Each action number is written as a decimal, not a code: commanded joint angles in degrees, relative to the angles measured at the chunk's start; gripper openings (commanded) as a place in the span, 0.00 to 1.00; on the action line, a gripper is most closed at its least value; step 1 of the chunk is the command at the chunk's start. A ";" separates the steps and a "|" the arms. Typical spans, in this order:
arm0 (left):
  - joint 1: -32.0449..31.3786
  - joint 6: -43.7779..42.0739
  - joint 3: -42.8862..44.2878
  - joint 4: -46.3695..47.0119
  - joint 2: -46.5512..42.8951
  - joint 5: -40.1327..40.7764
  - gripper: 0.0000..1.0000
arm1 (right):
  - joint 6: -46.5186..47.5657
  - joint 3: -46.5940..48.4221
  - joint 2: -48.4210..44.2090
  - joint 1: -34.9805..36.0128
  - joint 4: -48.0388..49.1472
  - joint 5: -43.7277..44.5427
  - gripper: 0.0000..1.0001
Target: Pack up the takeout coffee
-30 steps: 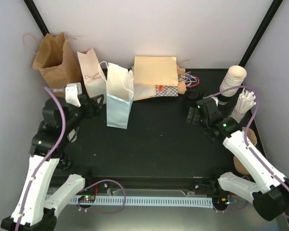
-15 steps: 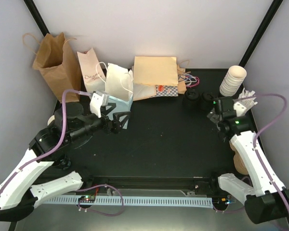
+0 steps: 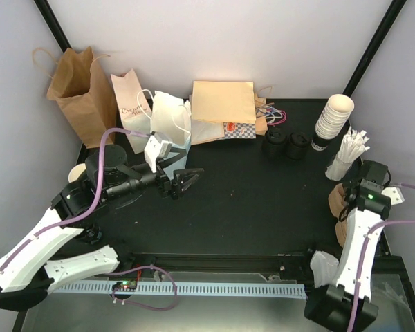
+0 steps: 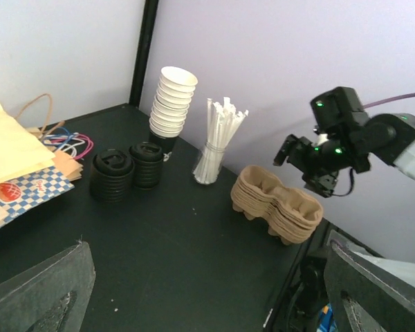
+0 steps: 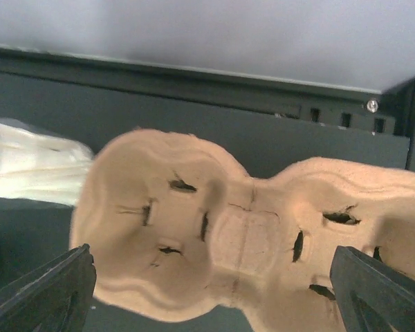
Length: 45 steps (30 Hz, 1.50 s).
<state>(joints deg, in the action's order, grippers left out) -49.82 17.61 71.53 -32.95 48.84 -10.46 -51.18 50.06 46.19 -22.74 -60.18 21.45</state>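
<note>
Opening stage: right tool [image 4: 315,180] spread wide just above stacked pulp cup carriers [image 4: 280,207], empty; left tool [image 3: 189,183] wide, well apart from carriers; takeout coffee not discernible, apparently nothing packed.

**Pulp cup carrier fills the view beneath wide-set fingers**

A tan moulded-pulp cup carrier [image 5: 242,242] takes up most of the frame, seen from above. Its two round wells sit side by side, joined by a narrow waist. The left well shows whole, the right one is cut by the picture's edge, and short dark slits mark both.

The right gripper [image 5: 207,294] hangs over it, its dark fingers [image 5: 41,294] far apart in the two bottom corners.

A blurred white bundle [image 5: 28,162] lies just left of the carrier on the black table [image 5: 159,131]. Behind run a dark frame rail [image 5: 194,76] with a small screw [image 5: 372,106], then a pale wall [image 5: 194,28].
</note>
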 commanded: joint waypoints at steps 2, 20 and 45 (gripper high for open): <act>-0.77 -1.23 0.12 0.93 0.44 -4.90 0.94 | 4.19 -2.51 5.27 -5.32 3.21 -9.60 0.95; -1.15 -1.90 -2.58 2.87 0.72 -5.47 0.95 | 7.37 -8.49 10.27 -11.77 9.35 -14.70 0.84; -1.15 -3.15 -2.80 1.75 0.29 -5.54 0.95 | 9.35 -0.74 4.34 -11.77 1.59 -14.62 0.65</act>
<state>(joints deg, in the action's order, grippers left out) -50.72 15.16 68.36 -31.59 50.00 -15.31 -42.28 46.78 52.60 -34.22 -56.71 7.49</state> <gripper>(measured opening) 0.948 0.653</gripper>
